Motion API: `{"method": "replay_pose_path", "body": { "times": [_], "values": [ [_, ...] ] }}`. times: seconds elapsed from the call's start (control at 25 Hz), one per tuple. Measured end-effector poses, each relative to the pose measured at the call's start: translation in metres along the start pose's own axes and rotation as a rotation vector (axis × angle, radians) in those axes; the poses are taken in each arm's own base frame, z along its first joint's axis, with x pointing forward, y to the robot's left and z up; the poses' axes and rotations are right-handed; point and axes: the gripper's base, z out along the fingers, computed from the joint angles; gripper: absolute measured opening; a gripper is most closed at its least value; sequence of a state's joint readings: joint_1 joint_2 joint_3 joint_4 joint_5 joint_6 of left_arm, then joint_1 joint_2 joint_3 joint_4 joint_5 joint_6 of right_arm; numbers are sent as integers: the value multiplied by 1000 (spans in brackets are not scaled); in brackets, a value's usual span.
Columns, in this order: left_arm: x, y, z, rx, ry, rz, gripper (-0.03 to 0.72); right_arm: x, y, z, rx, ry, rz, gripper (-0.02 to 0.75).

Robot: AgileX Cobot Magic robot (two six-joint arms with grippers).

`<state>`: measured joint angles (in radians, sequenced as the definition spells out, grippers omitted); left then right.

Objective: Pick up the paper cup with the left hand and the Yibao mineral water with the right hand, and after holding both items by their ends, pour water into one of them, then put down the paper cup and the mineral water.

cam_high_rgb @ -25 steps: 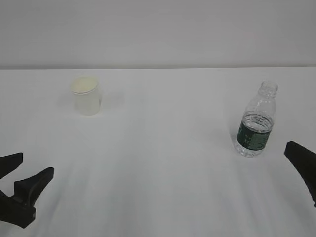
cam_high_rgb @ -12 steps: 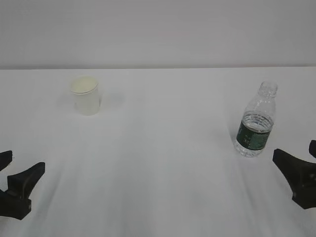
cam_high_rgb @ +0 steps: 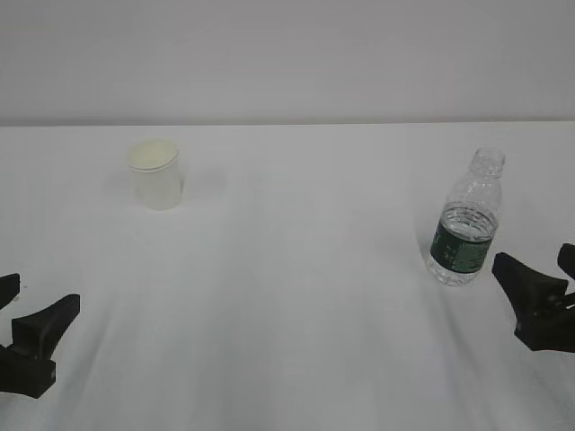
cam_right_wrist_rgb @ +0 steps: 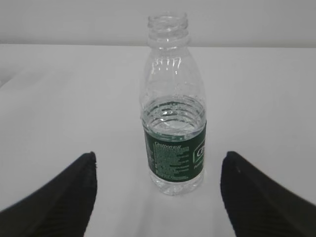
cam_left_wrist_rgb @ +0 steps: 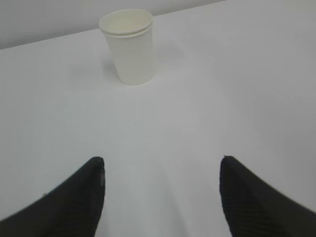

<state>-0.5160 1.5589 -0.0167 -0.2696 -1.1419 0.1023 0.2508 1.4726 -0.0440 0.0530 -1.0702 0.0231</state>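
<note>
The cream-white paper cup (cam_high_rgb: 156,175) stands upright at the far left of the white table; the left wrist view shows this paper cup (cam_left_wrist_rgb: 129,47) well ahead of my fingers. My left gripper (cam_high_rgb: 40,296) (cam_left_wrist_rgb: 160,160) is open and empty, low at the table's near left. The uncapped Yibao mineral water (cam_high_rgb: 467,220) stands upright on the right, part full, with a dark green label. My right gripper (cam_high_rgb: 533,258) is open just right of and nearer than it. In the right wrist view the Yibao mineral water (cam_right_wrist_rgb: 174,113) stands a little ahead of the open right gripper (cam_right_wrist_rgb: 159,155), untouched.
The white table (cam_high_rgb: 296,269) runs back to a pale wall. Only the cup and the bottle stand on it, far apart from each other.
My right gripper has come in from the right edge towards the bottle. My left gripper has shifted slightly left. Cup and bottle have not moved.
</note>
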Motion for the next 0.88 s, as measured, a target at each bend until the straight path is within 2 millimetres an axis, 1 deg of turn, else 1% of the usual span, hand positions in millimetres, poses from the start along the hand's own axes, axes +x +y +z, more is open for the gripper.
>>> {"method": "replay_pose_path", "body": {
  "times": [0.36,0.76,0.88],
  "values": [
    [0,2,0,-24,2,-11,521,1,-4,2,46,-11,-6,591],
    [-4,3,4,-45,-14,-26,521,1,-1,2,14,-10,-27,591],
    [-4,3,4,-45,-15,-26,521,5,-1,4,7,16,-34,591]
  ]
}}
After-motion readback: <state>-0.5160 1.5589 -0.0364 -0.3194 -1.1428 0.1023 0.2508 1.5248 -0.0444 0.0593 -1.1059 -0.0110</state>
